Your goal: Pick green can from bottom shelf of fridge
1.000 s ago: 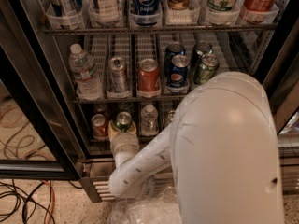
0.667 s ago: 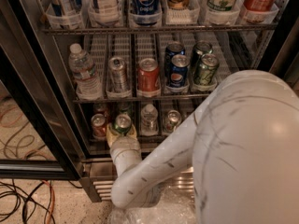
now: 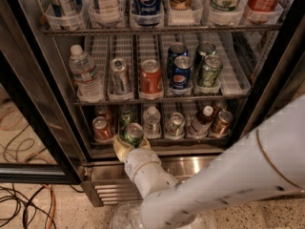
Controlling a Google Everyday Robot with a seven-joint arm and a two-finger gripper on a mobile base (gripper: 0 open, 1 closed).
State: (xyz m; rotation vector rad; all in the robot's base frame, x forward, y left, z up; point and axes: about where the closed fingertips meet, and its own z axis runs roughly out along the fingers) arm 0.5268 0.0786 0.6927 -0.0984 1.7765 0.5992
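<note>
The gripper (image 3: 131, 145) is at the front edge of the bottom shelf (image 3: 164, 141), fingers (image 3: 119, 150) pinching the green can (image 3: 133, 133), so the grasp looks made and only drawing it clear of the fridge (image 3: 209, 162) remains.

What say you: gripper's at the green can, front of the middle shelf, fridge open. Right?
Not the middle: the camera view shows the gripper at the green can at the front of the bottom shelf. The fridge is open.
</note>
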